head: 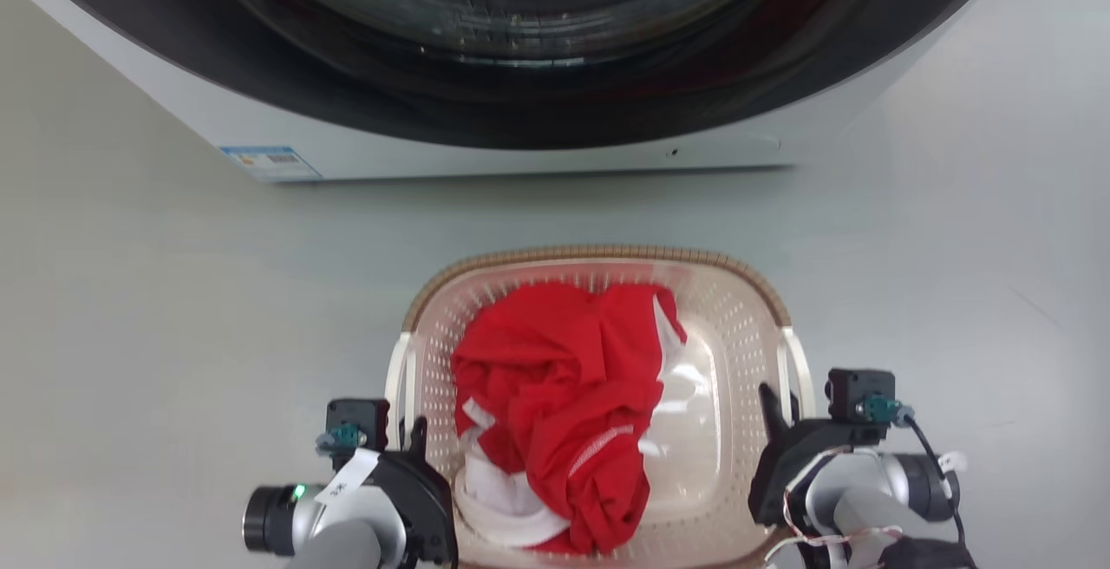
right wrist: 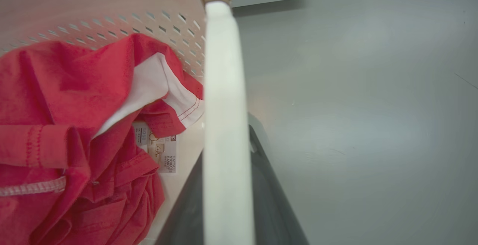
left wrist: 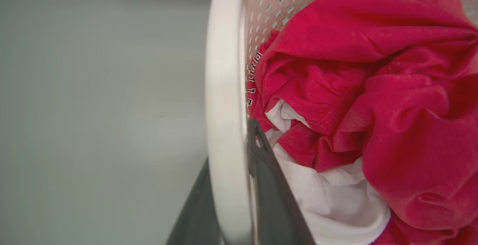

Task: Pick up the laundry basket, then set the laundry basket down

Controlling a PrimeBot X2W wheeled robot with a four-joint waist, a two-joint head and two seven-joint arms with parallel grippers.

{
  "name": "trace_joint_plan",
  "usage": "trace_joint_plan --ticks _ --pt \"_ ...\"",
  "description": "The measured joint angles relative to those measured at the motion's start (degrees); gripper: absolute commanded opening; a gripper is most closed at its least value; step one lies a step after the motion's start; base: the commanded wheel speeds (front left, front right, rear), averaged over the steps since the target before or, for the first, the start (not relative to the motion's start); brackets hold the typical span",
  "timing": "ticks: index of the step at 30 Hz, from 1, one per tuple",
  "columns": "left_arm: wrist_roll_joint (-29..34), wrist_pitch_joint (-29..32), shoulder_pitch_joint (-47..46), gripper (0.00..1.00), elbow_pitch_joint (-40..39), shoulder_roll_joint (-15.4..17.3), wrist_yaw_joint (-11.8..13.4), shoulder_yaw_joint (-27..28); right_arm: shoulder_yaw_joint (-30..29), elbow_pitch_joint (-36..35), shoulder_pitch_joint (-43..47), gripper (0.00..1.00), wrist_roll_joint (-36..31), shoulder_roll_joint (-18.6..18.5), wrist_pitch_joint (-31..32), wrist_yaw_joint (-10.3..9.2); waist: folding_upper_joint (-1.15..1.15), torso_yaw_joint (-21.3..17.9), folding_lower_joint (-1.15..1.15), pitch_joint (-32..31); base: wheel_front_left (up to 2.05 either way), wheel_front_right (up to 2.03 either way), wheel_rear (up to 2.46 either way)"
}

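I count one laundry basket (head: 598, 253) with two white handles, holding one heap of red and white clothes (head: 555, 378), and one washing machine (head: 520, 148) beyond it. The basket lies between my grippers. My left gripper (head: 408, 434) clamps the left handle (head: 397, 374) and my right gripper (head: 780, 408) clamps the right handle (head: 799, 368). Both forearms are low, with fingers pointing mostly downward.

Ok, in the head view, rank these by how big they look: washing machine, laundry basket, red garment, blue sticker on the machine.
1. washing machine, largest even though the frame cuts it off
2. laundry basket
3. red garment, lying inside the basket
4. blue sticker, clearly smallest
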Motion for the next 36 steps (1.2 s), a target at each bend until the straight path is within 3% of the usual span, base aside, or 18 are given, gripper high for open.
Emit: trace_joint_plan --ticks 12,36 --pt "-3.09 4.30 7.47 0.00 2.48 0.36 -1.08 -2.41 8.14 -2.24 8.71 0.00 8.83 -0.05 6.28 -1.60 -0.01 -0.52 -0.01 -10.22 0.00 0.00 0.00" --pt "-6.17 8.40 16.49 0.00 4.09 0.52 -1.55 -5.21 17.14 -1.62 15.52 0.00 15.03 -0.05 12.16 -3.52 0.00 -2.01 0.00 -26.47 0.00 0.00 0.00"
